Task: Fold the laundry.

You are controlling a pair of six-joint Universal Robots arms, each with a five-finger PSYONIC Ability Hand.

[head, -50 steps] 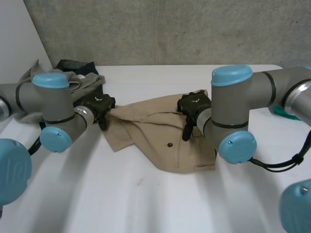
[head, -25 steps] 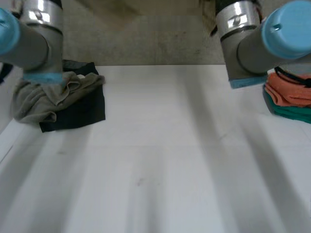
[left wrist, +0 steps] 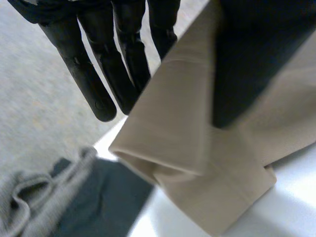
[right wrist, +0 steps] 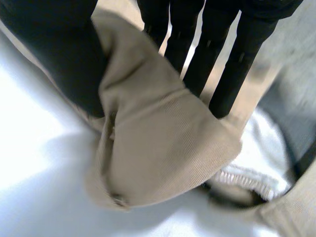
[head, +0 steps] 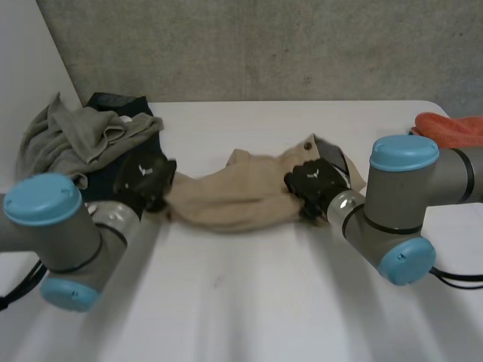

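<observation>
Your left arm (head: 72,230) reaches in from the lower left of the head view, and its left hand (head: 147,179) sits left of centre. Your right arm (head: 400,207) comes in from the right edge, with the right hand (head: 313,181) just right of centre. The 2 hands are level and well apart. On each, straight fingers (left wrist: 94,84) (right wrist: 229,79) and the thumb pinch an end of the beige garment (head: 234,197).
</observation>
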